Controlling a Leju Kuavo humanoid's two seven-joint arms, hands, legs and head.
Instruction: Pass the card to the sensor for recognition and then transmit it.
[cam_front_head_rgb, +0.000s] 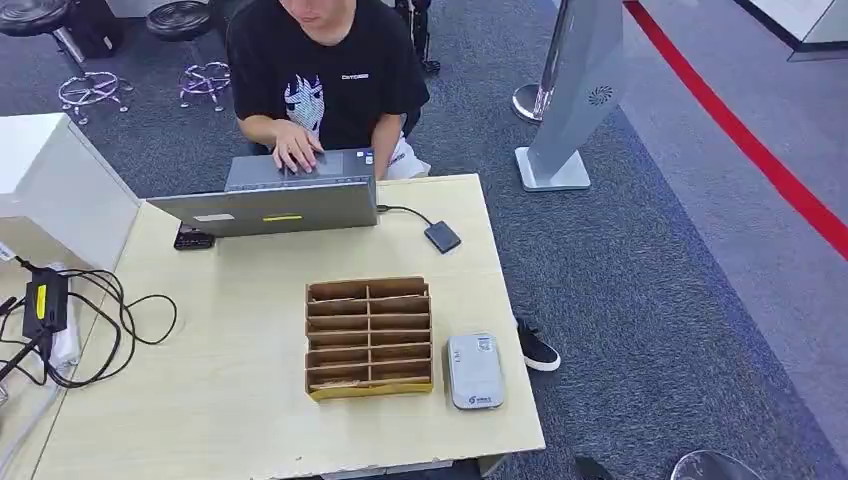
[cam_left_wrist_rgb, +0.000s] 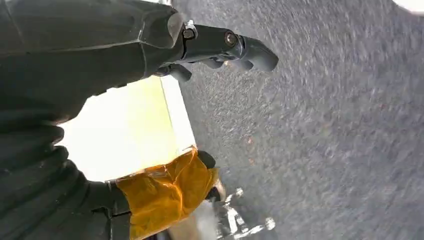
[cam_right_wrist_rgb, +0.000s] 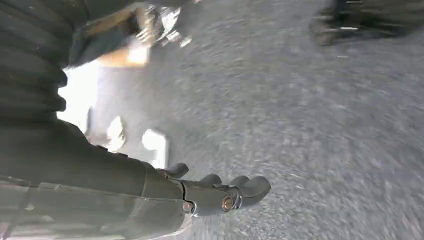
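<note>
A brown cardboard slot box (cam_front_head_rgb: 369, 337) stands on the pale wooden table (cam_front_head_rgb: 230, 380), near its front edge. Whether cards sit in its slots is too small to tell. Right beside the box lies the grey sensor pad (cam_front_head_rgb: 474, 370). My left hand (cam_left_wrist_rgb: 220, 47) hangs over dark carpet beside the table's edge, fingers loosely extended and holding nothing. My right hand (cam_right_wrist_rgb: 220, 192) likewise hangs above the carpet with nothing in it.
A person in a black shirt (cam_front_head_rgb: 320, 70) sits across the table typing on a grey laptop (cam_front_head_rgb: 280, 200). A small dark adapter (cam_front_head_rgb: 442, 237) is cabled to it. Black cables (cam_front_head_rgb: 90, 320) lie at the table's left. A person's shoe (cam_front_head_rgb: 537, 346) sits by the table's right side.
</note>
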